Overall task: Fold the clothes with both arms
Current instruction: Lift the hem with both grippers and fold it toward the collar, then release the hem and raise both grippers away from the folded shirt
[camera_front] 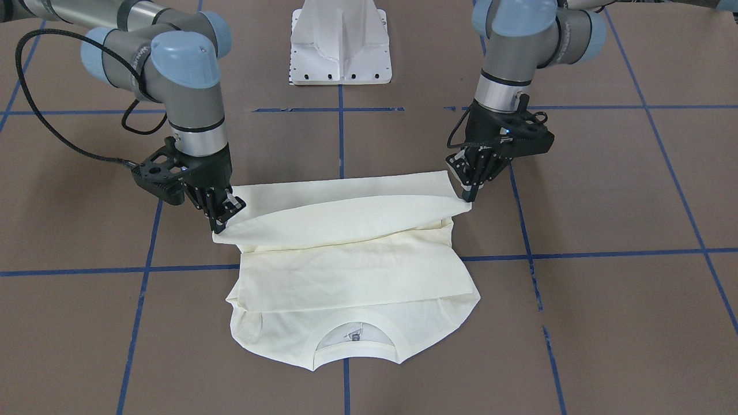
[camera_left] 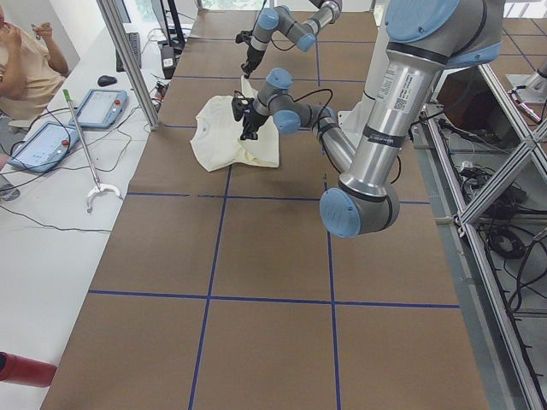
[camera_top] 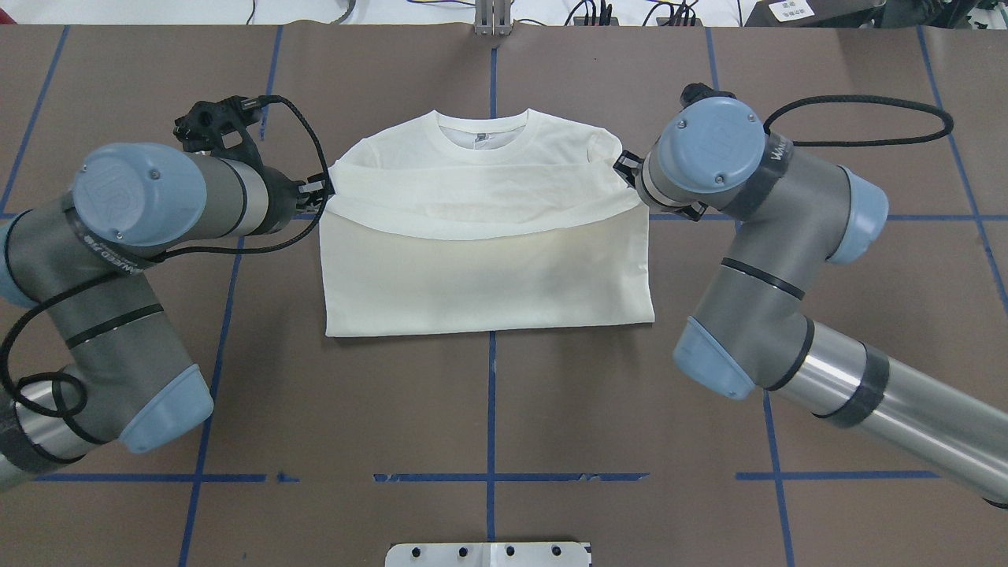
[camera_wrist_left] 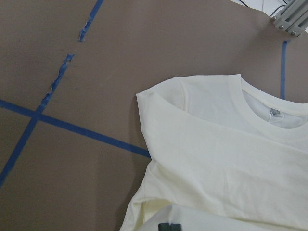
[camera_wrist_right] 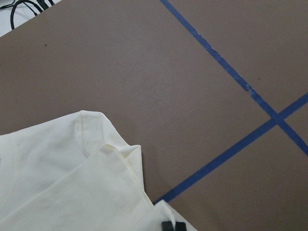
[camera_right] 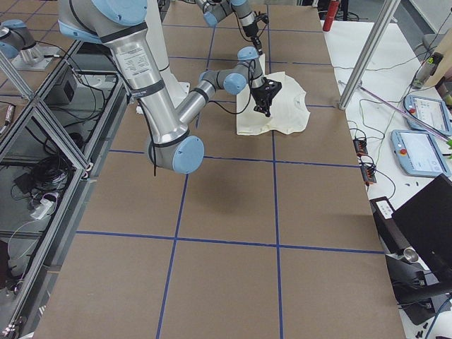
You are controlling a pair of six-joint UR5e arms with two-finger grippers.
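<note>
A cream-white T-shirt lies plain side up on the brown table, with its collar at the far side from the robot. The lower part is doubled over the body, and the lifted fold edge sags between the two grippers. In the front-facing view my left gripper is shut on that fold's right-hand corner, and my right gripper is shut on its left-hand corner. Each wrist view shows the shirt below, with only black fingertips at the bottom edge.
The white fixed pedestal stands at the robot's side of the table. Blue tape lines grid the brown surface. In the exterior left view a person sits at a side table with tablets.
</note>
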